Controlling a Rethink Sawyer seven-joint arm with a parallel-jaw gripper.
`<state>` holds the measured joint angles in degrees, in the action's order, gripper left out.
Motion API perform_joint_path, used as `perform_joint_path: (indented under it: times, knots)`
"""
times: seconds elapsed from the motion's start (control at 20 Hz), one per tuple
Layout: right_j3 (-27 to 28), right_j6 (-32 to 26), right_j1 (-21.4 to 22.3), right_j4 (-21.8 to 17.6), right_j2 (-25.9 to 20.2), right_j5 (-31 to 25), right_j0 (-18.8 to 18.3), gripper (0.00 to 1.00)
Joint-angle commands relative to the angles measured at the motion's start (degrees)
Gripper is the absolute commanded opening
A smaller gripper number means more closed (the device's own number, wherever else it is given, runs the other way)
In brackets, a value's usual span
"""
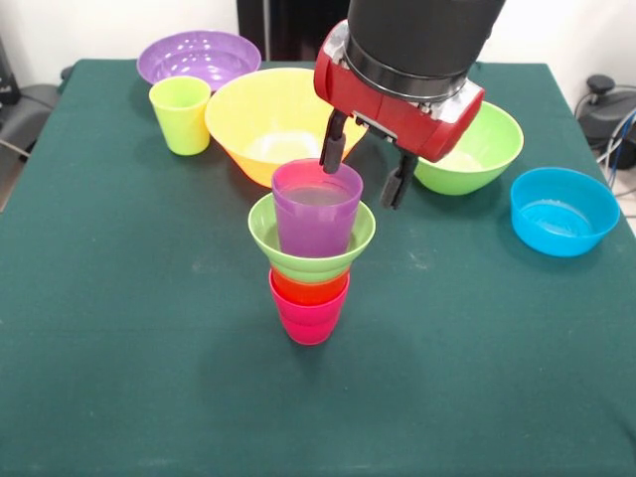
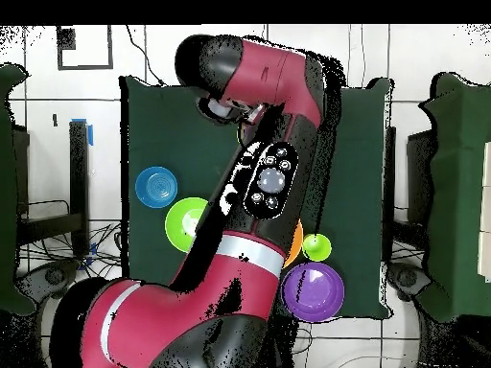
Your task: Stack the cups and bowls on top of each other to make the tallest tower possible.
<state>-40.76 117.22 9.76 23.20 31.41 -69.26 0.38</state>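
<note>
The tower stands at the table's middle: a red-pink cup [image 1: 308,320] lowest, an orange cup [image 1: 309,288] in it, the small ribbed lime green bowl [image 1: 311,241] on that, and a purple cup [image 1: 316,211] standing in the bowl. My gripper [image 1: 367,166] is open and empty. It hangs just behind and to the right of the purple cup's rim, with its left finger [image 1: 333,149] close to the rim. In the overhead view the arm [image 2: 264,182] hides the tower and the gripper.
Behind the tower are a large orange-yellow bowl [image 1: 260,117] [image 2: 295,244], a purple bowl [image 1: 199,58] [image 2: 313,292] and a lime green cup [image 1: 180,114] [image 2: 317,247]. A medium lime green bowl [image 1: 479,149] [image 2: 185,222] and a blue bowl [image 1: 563,211] [image 2: 155,187] are on the right.
</note>
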Motion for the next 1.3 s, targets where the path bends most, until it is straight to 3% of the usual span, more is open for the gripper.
perform_joint_path:
  times: [0.05,0.4,0.8,1.3]
  knots:
    - [-2.17,7.77,0.32,-1.27,-4.54,-1.44,1.04,1.0]
    - [-1.46,8.85,0.44,-1.17,-3.98,-1.78,1.35,1.0]
    - [1.95,6.0,1.95,-1.51,-2.76,-6.91,-0.95,1.0]
    - [1.35,0.97,3.36,-3.22,-3.11,-6.87,-4.5,1.0]
